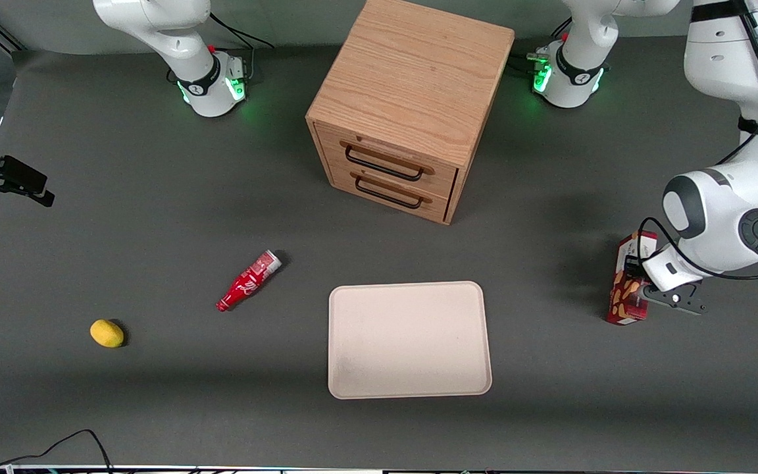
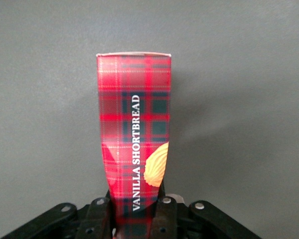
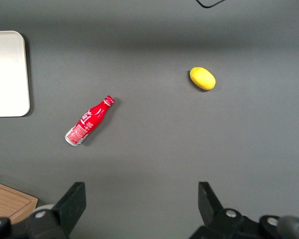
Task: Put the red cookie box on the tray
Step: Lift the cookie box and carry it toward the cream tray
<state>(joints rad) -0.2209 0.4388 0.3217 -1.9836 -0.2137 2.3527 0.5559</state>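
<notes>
I read this as a robotics lab bench, not a home or kitchen. A plain dark grey matte table [image 1: 155,217] covers the whole workspace. Two white robot arm bases [image 1: 211,82] are bolted at its edge, each with green status lights glowing. Black cables [image 1: 76,441] trail over the table edge nearest the front camera. A black camera mount [image 1: 4,179] stands at the parked arm's end. The few props are scattered well apart, staged rather than lived-in.

Open table [image 1: 550,276] between gripper [image 1: 639,294] and tray [image 1: 408,388].
</notes>
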